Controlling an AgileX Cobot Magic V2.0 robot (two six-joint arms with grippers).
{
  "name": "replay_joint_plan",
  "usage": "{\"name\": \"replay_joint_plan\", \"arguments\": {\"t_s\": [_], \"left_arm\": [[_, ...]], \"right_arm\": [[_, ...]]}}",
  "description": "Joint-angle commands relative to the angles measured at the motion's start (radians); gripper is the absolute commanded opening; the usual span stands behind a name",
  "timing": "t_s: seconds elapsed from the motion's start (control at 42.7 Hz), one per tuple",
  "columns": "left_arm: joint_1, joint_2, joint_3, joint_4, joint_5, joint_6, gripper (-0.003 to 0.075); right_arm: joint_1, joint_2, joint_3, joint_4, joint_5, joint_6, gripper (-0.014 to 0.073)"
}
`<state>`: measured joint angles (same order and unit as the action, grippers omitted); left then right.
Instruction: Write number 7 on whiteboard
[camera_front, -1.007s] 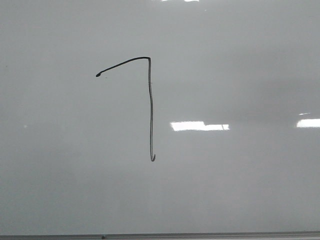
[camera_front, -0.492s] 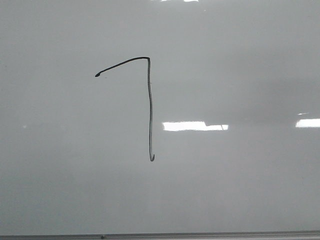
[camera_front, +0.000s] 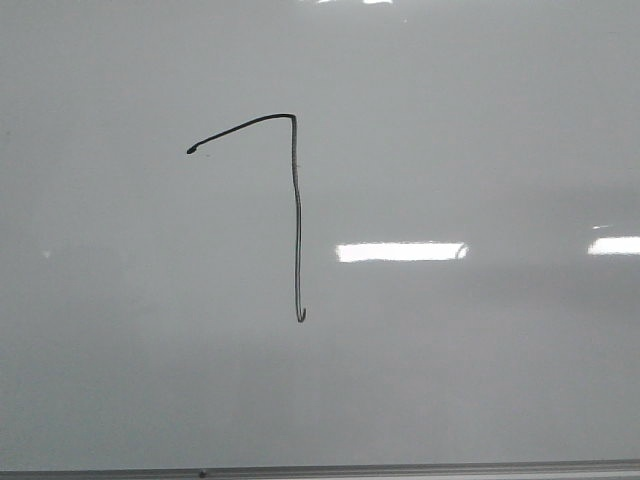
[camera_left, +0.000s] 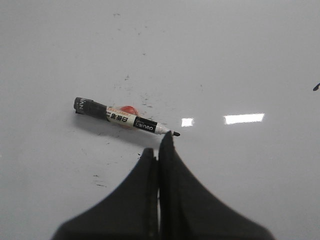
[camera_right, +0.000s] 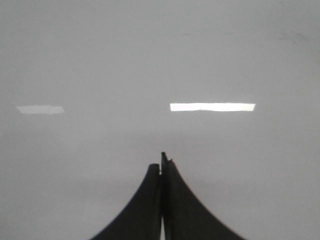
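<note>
The number 7 (camera_front: 296, 215) is drawn in thin black line on the whiteboard (camera_front: 480, 120): a slanted top stroke and a long vertical stroke with a tiny hook. No gripper shows in the front view. In the left wrist view my left gripper (camera_left: 159, 145) is shut and empty, its fingertips just short of the tip of a black-and-white marker (camera_left: 125, 118) lying on the whiteboard (camera_left: 240, 50), with a small red object (camera_left: 129, 109) behind it. In the right wrist view my right gripper (camera_right: 161, 162) is shut and empty over the bare whiteboard (camera_right: 150, 60).
The board's thin grey frame edge (camera_front: 400, 469) runs along the bottom of the front view. Small dark specks (camera_left: 145, 97) are scattered on the board round the marker. A short dark mark (camera_left: 316, 87) shows at the edge of the left wrist view.
The drawn 7 has shifted a few pixels left in the front view and the light reflections have drifted. The line itself is unchanged.
</note>
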<state>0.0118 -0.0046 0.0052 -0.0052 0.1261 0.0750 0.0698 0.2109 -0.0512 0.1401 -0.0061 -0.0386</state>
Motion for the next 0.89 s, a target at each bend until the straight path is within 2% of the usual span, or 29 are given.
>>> {"name": "replay_joint_plan", "arguments": {"t_s": [0.0, 0.117, 0.351, 0.867], "left_arm": [[-0.003, -0.014, 0.005, -0.01, -0.089, -0.009, -0.002], [-0.003, -0.014, 0.005, -0.01, -0.089, -0.009, -0.002], [-0.003, -0.014, 0.005, -0.01, -0.089, -0.009, -0.002], [-0.003, -0.014, 0.005, -0.01, -0.089, -0.009, -0.002]], "right_arm": [[-0.05, -0.047, 0.027, -0.025, -0.089, 0.028, -0.0059], [-0.087, -0.11, 0.075, -0.025, -0.032, 0.028, -0.0059], [-0.09, -0.244, 0.074, -0.037, 0.149, 0.028, -0.0059], [-0.09, -0.235, 0.074, -0.037, 0.159, 0.028, -0.0059]]}}
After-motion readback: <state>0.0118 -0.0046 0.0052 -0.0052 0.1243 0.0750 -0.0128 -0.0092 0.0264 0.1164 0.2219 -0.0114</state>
